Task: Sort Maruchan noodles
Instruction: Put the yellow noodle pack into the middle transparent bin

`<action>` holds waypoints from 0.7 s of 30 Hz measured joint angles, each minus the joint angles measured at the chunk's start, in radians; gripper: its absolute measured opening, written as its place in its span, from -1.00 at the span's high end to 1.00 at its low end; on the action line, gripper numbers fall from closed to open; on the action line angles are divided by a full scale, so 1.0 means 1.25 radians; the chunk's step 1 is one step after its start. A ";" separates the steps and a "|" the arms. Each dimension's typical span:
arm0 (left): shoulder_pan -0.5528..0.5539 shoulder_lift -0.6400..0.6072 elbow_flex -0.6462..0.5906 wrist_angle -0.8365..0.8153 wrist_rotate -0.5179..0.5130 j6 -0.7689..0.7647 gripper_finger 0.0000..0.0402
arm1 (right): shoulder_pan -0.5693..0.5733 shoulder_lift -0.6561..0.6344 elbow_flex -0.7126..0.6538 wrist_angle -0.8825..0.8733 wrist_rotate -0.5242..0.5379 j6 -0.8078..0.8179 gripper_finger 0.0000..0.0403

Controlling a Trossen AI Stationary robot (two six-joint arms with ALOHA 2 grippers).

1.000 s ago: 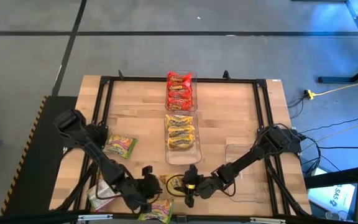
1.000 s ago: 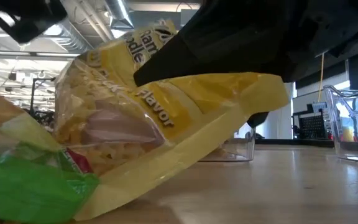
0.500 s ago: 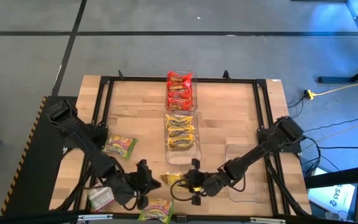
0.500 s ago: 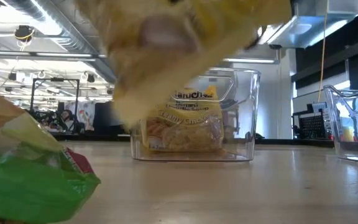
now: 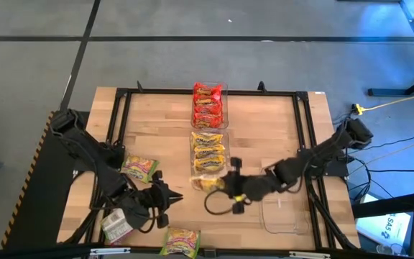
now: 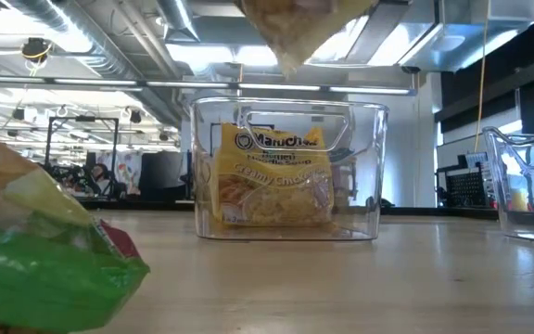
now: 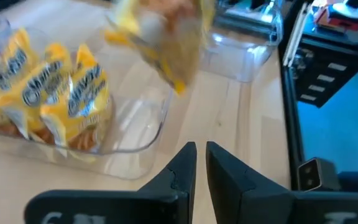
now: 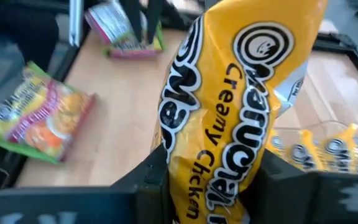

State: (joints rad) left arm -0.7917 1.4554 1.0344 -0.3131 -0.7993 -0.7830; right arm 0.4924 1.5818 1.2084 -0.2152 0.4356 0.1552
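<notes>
Overhead, ceiling ducts above wood table.

In the low view, a blurred yellow crinkly packet is cut off by the frame's top edge, and a green-wrapped packet is cropped at lower left. The right hand is mostly hidden behind its yellow packet.

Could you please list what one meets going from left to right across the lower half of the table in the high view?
Green/pink packet → left end effector, shut and empty → yellow packet held by the right end effector → empty clear bin.
</notes>
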 joint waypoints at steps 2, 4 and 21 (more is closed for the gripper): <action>0.006 0.008 -0.036 0.041 0.010 -0.007 0.85 | -0.031 0.003 0.051 -0.092 -0.037 -0.023 0.50; 0.007 0.008 -0.073 0.082 0.021 -0.023 0.85 | -0.065 0.017 0.106 -0.171 -0.079 -0.046 0.50; 0.005 0.007 -0.231 0.251 0.025 -0.122 0.85 | -0.229 0.207 0.227 -0.406 -0.343 -0.148 0.50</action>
State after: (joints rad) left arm -0.7853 1.4643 0.7456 0.0012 -0.7675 -0.9361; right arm 0.2062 1.8411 1.4918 -0.7232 0.0063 -0.0299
